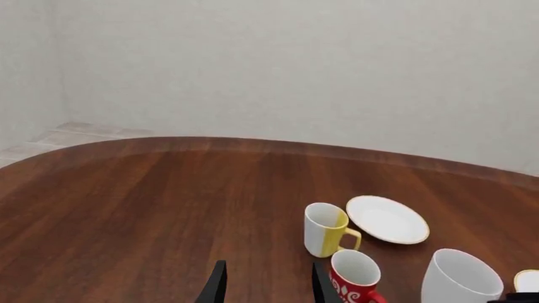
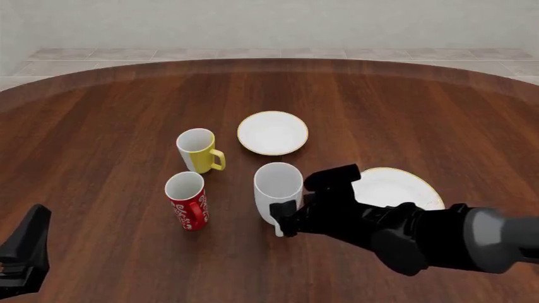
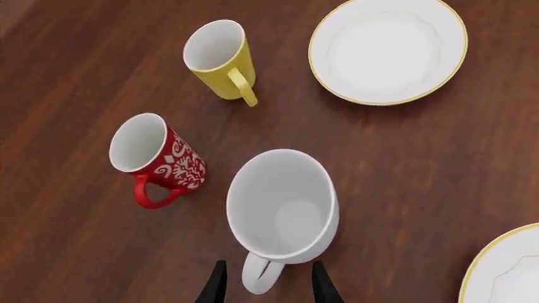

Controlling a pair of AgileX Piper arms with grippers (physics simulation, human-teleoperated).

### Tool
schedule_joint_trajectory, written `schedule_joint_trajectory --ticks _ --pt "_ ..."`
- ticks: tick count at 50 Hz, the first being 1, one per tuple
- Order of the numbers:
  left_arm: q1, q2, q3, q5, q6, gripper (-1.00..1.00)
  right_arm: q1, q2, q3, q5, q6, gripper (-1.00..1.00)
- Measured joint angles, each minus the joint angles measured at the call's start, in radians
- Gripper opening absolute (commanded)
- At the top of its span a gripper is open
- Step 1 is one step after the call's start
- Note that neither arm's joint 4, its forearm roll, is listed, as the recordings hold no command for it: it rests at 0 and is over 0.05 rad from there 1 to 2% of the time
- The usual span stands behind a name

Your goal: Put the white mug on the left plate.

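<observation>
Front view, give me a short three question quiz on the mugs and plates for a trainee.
1. True or false: the white mug already stands on the left plate.
2. Which mug stands nearest the left plate? A) red mug B) yellow mug C) white mug
3. Fill in: the right gripper has its fingers either side of the white mug's ____.

Key:
1. False; it stands on the table, in front of the left plate.
2. B
3. handle; the left gripper is open over bare table, off to the left.
</observation>
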Motion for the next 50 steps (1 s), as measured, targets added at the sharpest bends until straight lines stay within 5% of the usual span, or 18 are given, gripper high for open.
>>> schedule_joint_trajectory --ticks 50 --pt "0.004 0.000 0.001 -0.003 -0.011 1.00 0.005 0.050 0.000 -0.027 0.010 1.00"
